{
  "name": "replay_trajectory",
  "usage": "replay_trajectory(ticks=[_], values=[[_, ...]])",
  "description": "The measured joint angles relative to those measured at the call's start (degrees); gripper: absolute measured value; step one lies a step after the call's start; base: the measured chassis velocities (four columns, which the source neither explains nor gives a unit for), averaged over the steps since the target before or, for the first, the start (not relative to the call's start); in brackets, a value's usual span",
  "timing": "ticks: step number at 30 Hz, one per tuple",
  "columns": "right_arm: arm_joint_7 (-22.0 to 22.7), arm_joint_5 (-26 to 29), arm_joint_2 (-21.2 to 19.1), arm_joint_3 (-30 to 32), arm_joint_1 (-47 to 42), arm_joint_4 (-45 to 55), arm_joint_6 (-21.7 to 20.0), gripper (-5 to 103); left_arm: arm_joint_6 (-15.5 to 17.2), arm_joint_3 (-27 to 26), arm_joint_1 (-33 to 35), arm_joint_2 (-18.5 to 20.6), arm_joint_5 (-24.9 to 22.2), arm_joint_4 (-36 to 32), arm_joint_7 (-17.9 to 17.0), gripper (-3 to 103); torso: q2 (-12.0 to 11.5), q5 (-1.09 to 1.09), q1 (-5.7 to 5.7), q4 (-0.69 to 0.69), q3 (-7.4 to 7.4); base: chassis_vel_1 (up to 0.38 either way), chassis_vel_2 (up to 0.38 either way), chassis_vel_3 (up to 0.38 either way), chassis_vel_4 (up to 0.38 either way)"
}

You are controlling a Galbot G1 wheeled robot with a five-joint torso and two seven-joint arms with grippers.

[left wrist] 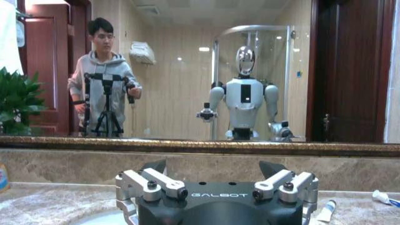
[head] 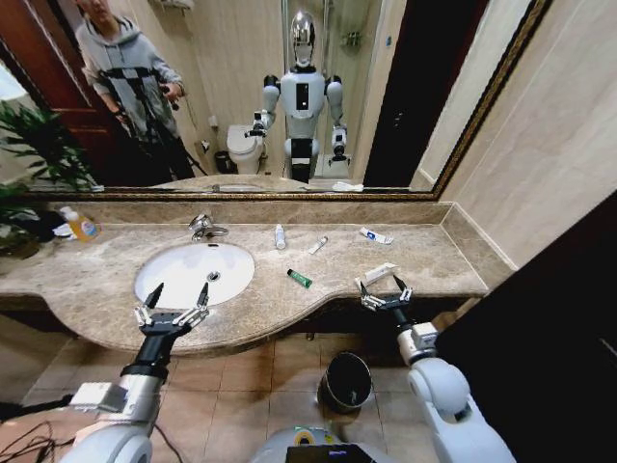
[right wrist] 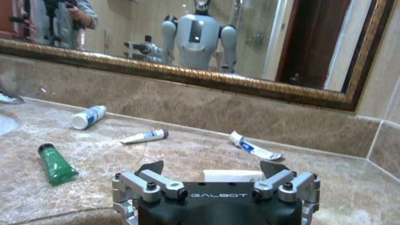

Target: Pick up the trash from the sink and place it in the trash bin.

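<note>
The white oval sink point(head: 178, 280) holds nothing I can see. The trash lies on the marble counter to its right: a tiny white bottle point(head: 280, 236) point(right wrist: 87, 117), a white tube point(head: 318, 245) point(right wrist: 145, 136), a blue-marked tube point(head: 376, 235) point(right wrist: 253, 146), a dark green tube point(head: 300, 279) point(right wrist: 56, 164) and another white tube point(head: 379, 275) point(right wrist: 231, 176). My right gripper point(head: 382, 287) point(right wrist: 212, 168) stands open just short of that last tube. Over the sink's front rim, my left gripper point(head: 180, 289) point(left wrist: 212, 168) is open and holds nothing. The dark trash bin point(head: 347, 381) stands on the floor below the counter.
A chrome faucet point(head: 202, 227) rises behind the basin. An orange-yellow bottle point(head: 82, 227) and a green plant point(head: 34, 154) sit at the counter's far left. A large mirror point(head: 289, 96) backs the counter, and a wall closes the right end.
</note>
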Motion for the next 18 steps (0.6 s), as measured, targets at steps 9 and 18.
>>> replay_trajectory(ticks=[9,18], values=[[6.21,-4.94,5.31,-4.42,4.94,-5.48,1.12,100,0.00,0.00,0.00,0.00,0.00,0.00,0.00,100,0.00,-0.01,0.00,0.00,0.00,0.000,0.000,0.000,0.000],[10.12,-6.76,7.25,-5.04,8.55,-9.32,2.45,100,0.00,0.00,0.00,0.00,0.00,0.00,0.00,100,0.00,-0.02,0.00,0.00,0.00,0.000,0.000,0.000,0.000]])
